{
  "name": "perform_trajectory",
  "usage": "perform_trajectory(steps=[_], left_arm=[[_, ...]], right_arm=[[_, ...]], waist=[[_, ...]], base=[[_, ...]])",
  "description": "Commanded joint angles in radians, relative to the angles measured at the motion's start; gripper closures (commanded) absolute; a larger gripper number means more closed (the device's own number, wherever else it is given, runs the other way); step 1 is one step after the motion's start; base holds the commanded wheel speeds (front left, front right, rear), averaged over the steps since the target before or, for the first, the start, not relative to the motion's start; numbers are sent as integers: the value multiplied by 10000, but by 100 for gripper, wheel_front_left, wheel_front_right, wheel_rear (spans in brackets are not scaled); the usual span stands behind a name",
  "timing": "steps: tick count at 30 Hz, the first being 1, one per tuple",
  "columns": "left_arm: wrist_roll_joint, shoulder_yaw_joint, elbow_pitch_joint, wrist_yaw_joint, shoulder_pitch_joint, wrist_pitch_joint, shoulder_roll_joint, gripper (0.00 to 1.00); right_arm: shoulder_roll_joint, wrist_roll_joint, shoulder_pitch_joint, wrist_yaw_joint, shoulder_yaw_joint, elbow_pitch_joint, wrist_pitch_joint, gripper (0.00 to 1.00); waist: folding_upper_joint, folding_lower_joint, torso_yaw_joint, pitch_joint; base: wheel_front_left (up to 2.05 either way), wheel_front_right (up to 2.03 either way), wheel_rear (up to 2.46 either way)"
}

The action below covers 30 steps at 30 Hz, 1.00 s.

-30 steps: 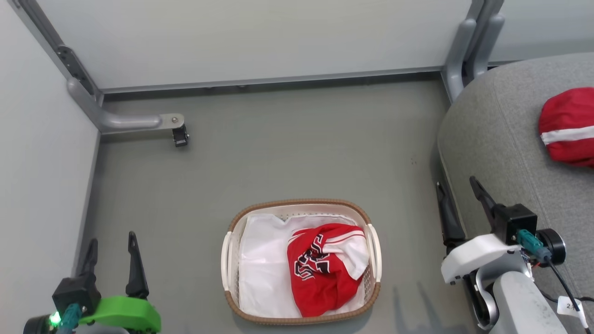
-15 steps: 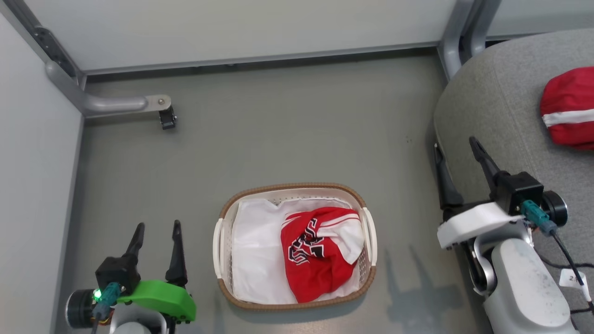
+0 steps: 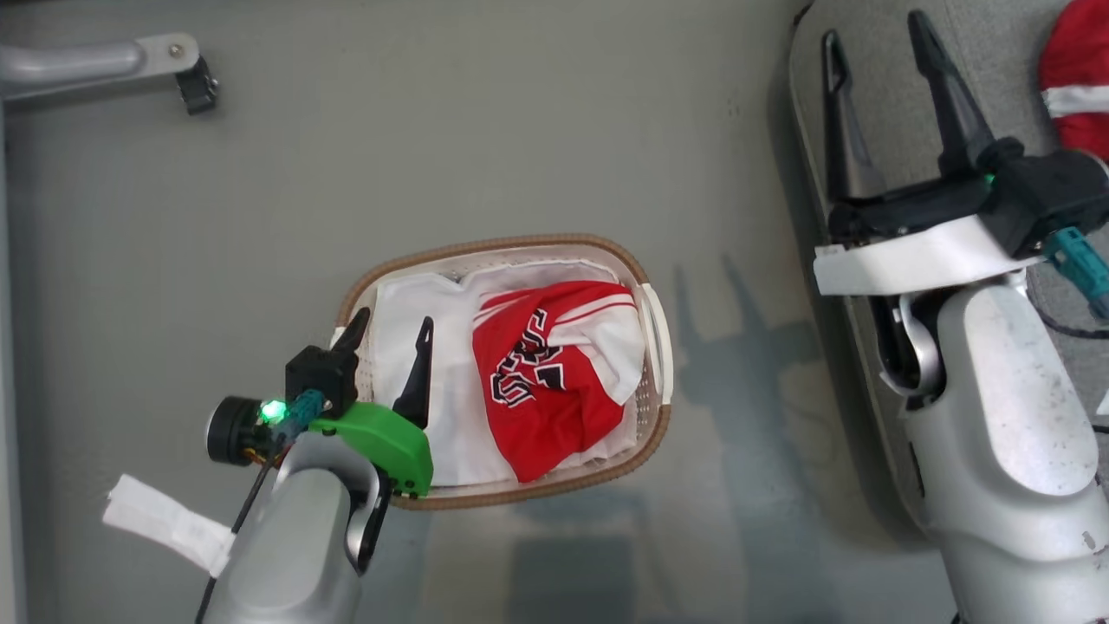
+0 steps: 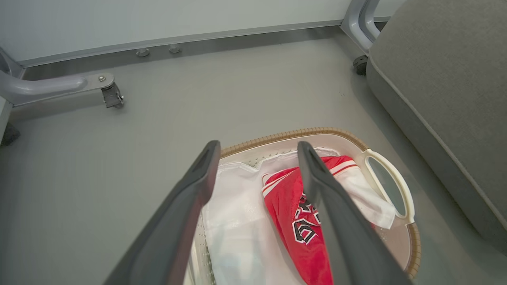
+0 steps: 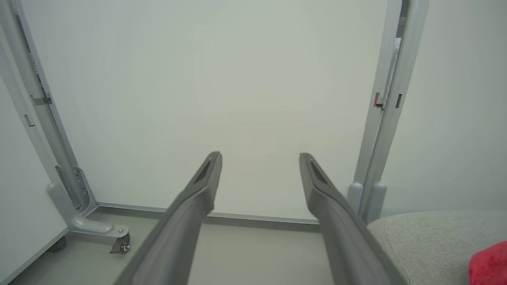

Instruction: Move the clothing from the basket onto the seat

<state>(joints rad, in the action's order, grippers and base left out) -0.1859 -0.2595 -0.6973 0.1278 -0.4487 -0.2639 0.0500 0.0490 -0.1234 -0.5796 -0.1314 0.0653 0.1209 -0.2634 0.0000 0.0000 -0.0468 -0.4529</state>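
Change over the last second: the head camera had tipped down and forward, so the whole head view shifted; not logged as object motion. Real change: the left gripper (image 3: pixel 392 321) had come in from over bare floor (image 3: pixel 476 130) to the left end of the basket (image 3: pixel 520 241), fingers pointing toward the far rim. Jaws stood wide apart with nothing between them. Height above the white liner (image 3: pixel 446 407) could not be judged.

Right gripper (image 3: pixel 873 28) was also spread wide and empty, raised at the edge of the seat (image 3: pixel 1014 69).

Clothing: the lettered jersey (image 3: pixel 546 364) lay bunched in the right half of the basket on the liner, lying as before. A striped red garment (image 3: pixel 1079 87) was already on the seat.

Judgement: approach for the remaining pick; roughly half done, one piece over and one left. The left gripper was over liner, not jersey. It probably needs to shift toward the jersey before closing, otherwise it risks pinching liner.

Surroundings: a frame leg with caster (image 3: pixel 195 82) stood well apart at the far left, no obstruction. The basket rim and right handle (image 3: pixel 656 338) lay between jersey and seat, so the garment must be lifted clear. The right arm stood between basket and seat, near the likely carry path
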Motion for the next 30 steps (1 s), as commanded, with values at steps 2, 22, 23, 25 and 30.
perform_trajectory(steps=[2, 22, 23, 25, 30], left_arm=[[-139, -133, -334, 29, -676, -9, 279, 0], [-449, -2021, -2972, 26, -3368, -8, 952, 0], [-419, -2082, -3218, 26, -3468, -8, 942, 0], [-353, -2154, -3769, 14, -3698, -9, 928, 0], [-250, -2321, -4913, -46, -4240, 46, 829, 0]], right_arm=[[32, -111, -402, 14, 79, -407, -20, 0], [28, -841, -1320, 14, 334, -1737, -20, 0], [36, -872, -1319, 14, 281, -1740, -20, 0], [28, -887, -1310, 14, 249, -1756, -20, 0], [31, -992, -1172, 14, 180, -1789, -20, 0]], waist=[[0, 0, -977, -1749], [0, 0, -2072, -4337], [0, 0, -2100, -4424], [0, 0, -2151, -4550], [0, 0, -2249, -4695]], base=[[0, 0, 0], [0, 0, 0], [0, 0, 0], [0, 0, 0], [0, 0, 0]])
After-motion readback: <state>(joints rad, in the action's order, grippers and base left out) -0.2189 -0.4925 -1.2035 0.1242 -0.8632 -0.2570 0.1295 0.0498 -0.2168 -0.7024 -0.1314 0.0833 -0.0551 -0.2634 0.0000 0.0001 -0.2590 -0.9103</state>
